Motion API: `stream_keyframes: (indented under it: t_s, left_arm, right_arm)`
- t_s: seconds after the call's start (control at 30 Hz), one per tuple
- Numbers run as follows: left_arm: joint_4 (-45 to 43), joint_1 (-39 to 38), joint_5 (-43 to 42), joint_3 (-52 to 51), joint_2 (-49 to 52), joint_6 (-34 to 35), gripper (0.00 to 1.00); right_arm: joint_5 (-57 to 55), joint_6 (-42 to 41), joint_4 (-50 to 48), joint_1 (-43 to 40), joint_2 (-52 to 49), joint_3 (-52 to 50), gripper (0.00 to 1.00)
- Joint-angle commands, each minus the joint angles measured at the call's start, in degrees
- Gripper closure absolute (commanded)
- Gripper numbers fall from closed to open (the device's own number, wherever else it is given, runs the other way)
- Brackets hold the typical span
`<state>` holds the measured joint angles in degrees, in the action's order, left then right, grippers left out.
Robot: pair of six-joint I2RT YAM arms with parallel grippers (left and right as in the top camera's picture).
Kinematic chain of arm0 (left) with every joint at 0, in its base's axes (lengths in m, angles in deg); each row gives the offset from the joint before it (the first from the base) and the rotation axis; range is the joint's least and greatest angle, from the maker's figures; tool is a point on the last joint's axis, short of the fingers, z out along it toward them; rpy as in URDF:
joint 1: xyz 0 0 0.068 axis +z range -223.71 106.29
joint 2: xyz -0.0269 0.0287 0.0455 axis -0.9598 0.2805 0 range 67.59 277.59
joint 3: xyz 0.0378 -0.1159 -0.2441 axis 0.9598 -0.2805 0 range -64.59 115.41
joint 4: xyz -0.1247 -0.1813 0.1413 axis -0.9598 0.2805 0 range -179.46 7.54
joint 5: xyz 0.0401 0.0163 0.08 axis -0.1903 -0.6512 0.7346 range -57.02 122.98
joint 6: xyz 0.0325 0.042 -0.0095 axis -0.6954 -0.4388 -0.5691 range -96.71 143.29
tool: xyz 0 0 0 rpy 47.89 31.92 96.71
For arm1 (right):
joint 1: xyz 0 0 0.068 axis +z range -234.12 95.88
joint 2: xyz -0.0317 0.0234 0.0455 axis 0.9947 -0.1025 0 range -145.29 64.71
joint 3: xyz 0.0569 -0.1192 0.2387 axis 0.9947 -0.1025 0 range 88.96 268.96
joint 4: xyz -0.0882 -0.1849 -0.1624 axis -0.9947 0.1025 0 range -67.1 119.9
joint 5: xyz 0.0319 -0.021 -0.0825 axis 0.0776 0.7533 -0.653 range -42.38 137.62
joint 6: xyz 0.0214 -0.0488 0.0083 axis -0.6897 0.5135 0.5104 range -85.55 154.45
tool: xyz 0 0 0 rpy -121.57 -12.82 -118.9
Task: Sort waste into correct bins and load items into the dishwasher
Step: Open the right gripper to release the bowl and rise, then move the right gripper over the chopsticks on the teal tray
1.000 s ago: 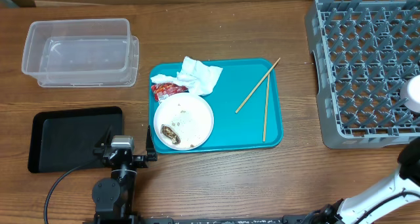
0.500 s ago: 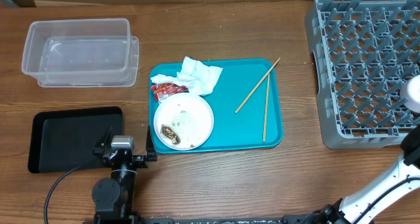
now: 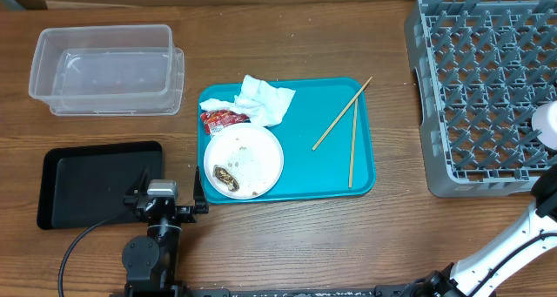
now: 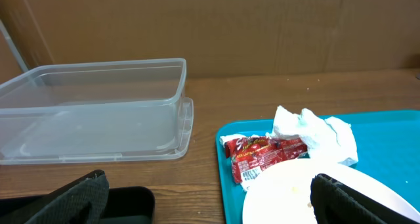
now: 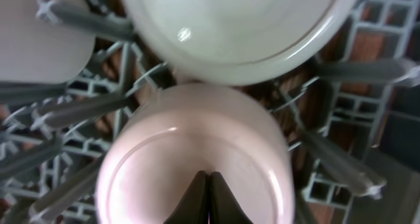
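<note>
Plainly, right gripper [image 5: 207, 196] clenched (on nothing) over a white round bowl [image 5: 197, 145] in grey plastic lattice rack [image 5: 344, 109]; left gripper [image 4: 210, 201] gapes empty.

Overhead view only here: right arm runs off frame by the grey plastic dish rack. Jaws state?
Observer: The right jaws are shut, nothing between them, tips over a small white round dish in the square grey plastic dish rack.
Operator: Other dishes loaded?
Observer: Yes, a larger white round bowl sits just beyond it.
Operator: And the left jaws?
Observer: Open wide, facing the small red wrapper on the teal serving tray.
</note>
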<state>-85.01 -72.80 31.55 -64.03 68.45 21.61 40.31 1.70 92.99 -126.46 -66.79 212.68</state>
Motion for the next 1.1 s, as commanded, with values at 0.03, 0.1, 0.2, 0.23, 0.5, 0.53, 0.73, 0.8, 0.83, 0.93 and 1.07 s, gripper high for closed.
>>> stream_keyframes:
  t_s: [0.03,0.1,0.2,0.23,0.5,0.53,0.73,0.8,0.83,0.93,1.07]
  left_arm:
    - [0.0,0.6,0.3,-0.3,-0.5,0.4,0.00]
    - [0.0,0.6,0.4,-0.3,-0.5,0.4,0.00]
    - [0.0,0.6,0.3,-0.3,-0.5,0.4,0.00]
    - [0.0,0.6,0.4,-0.3,-0.5,0.4,0.00]
    - [0.0,0.6,0.3,-0.3,-0.5,0.4,0.00]
    - [0.0,0.6,0.3,-0.3,-0.5,0.4,0.00]
    - [0.0,0.6,0.4,-0.3,-0.5,0.4,0.00]
    - [0.0,0.6,0.4,-0.3,-0.5,0.4,0.00]
    - [0.0,0.6,0.4,-0.3,-0.5,0.4,0.00]
    - [0.0,0.6,0.4,-0.3,-0.5,0.4,0.00]
    - [0.0,0.6,0.4,-0.3,-0.5,0.4,0.00]
  right_arm:
    - [5.0,0.2,-0.2,-0.1,6.4,0.2,0.96]
    - [7.7,0.2,-0.5,-0.1,9.2,0.2,0.96]
    - [16.3,3.7,-0.9,-0.1,13.9,0.2,0.95]
    - [20.4,5.7,-0.9,-0.1,15.3,0.2,0.92]
    - [54.8,21.9,4.0,1.9,22.4,0.2,0.48]
    - [55.0,22.8,5.6,2.7,22.7,0.2,0.48]
    - [47.7,28.3,15.7,12.6,22.7,0.1,0.49]
    - [42.2,28.3,17.6,17.8,22.7,0.0,0.51]
    - [39.9,28.1,17.8,20.3,22.6,0.0,0.51]
    - [30.4,22.3,17.9,28.2,21.9,0.0,0.44]
    - [12.6,8.2,18.0,37.8,19.5,0.0,0.00]
